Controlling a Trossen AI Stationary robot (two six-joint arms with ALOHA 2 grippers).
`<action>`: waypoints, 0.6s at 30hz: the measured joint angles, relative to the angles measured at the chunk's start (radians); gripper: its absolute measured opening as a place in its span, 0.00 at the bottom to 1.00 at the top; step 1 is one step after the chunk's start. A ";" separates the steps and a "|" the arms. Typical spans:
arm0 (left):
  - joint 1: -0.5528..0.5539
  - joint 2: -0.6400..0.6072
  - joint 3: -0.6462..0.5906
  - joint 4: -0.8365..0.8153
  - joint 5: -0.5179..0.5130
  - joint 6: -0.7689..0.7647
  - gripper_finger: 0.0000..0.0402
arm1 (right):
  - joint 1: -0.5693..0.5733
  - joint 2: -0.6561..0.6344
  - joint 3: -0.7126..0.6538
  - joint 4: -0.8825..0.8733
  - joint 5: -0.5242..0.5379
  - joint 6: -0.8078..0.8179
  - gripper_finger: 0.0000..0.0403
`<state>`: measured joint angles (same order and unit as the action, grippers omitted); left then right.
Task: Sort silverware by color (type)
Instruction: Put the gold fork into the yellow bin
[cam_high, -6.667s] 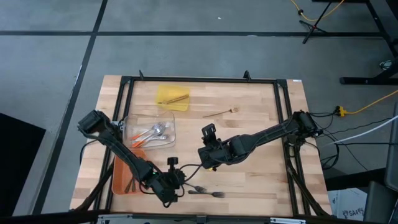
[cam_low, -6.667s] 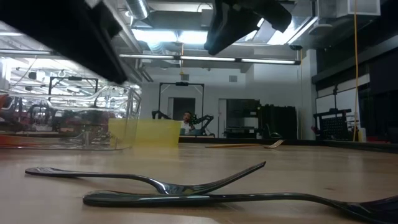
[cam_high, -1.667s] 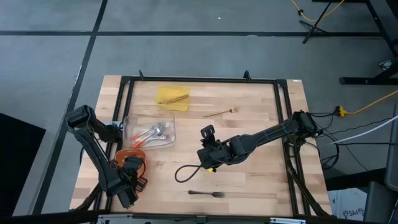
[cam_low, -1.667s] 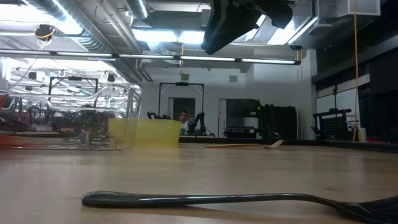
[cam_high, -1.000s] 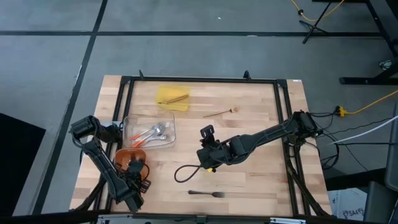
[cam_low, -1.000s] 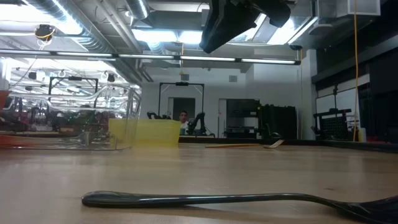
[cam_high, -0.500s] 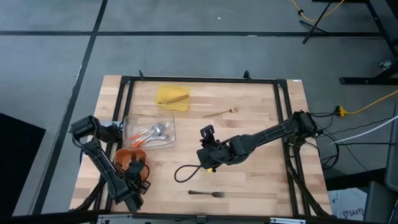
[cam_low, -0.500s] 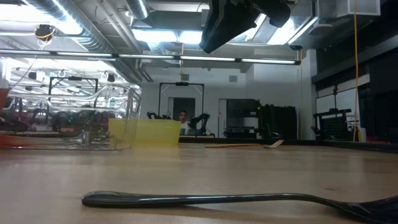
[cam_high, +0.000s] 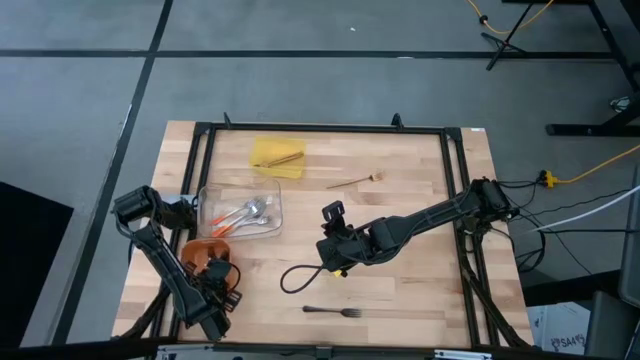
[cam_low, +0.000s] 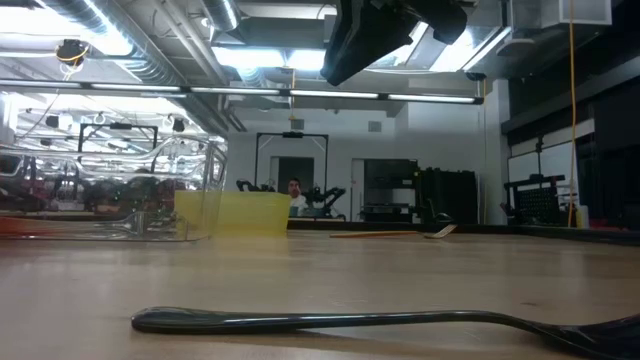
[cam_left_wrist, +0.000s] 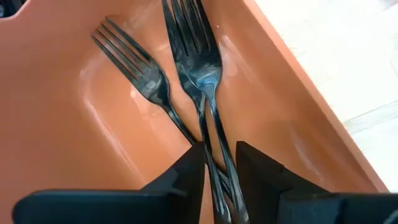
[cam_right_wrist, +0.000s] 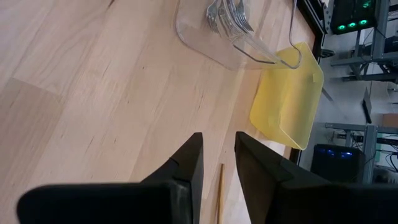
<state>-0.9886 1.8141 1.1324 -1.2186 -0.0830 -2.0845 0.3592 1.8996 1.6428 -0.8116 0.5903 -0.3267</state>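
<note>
Desk (cam_high: 400, 170): wooden, three trays along the left side, two stray utensils on bare wood.

Orange tray (cam_left_wrist: 56, 124), near left corner: we judge the step in hand is releasing a dark fork into it. The left gripper (cam_left_wrist: 219, 165) hangs inside the tray; its fingers (cam_left_wrist: 186, 174) are slightly parted around the stem of a dark fork (cam_left_wrist: 199, 68) that lies on the tray floor, crossing a second dark fork (cam_left_wrist: 134, 68). To finish cleanly, we should part the fingers fully, then lift straight up so neither pad drags the stem back out.

Clear tray (cam_high: 242, 213): holds the silver utensils (cam_high: 245, 213) with orange tips. Yellow tray (cam_high: 277, 156) is beyond it.

Right gripper (cam_right_wrist: 217, 155) waits mid-desk, fingers narrowly parted, holding nothing.

Remaining: one dark fork (cam_high: 332, 311) at the near edge; one wooden utensil (cam_high: 355, 180) at the far side.
</note>
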 joint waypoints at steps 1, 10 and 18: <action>0.000 0.000 0.000 0.000 0.000 0.000 0.21 | 0.000 0.000 0.000 0.000 0.000 0.000 0.21; 0.000 -0.060 -0.002 -0.004 0.003 0.001 0.22 | 0.000 0.000 0.000 0.002 -0.057 0.006 0.21; 0.000 -0.171 -0.002 0.000 -0.006 0.038 0.22 | 0.000 0.000 0.000 0.003 -0.150 0.008 0.21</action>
<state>-0.9886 1.6428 1.1309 -1.2186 -0.0888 -2.0466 0.3595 1.8996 1.6428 -0.8085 0.4401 -0.3183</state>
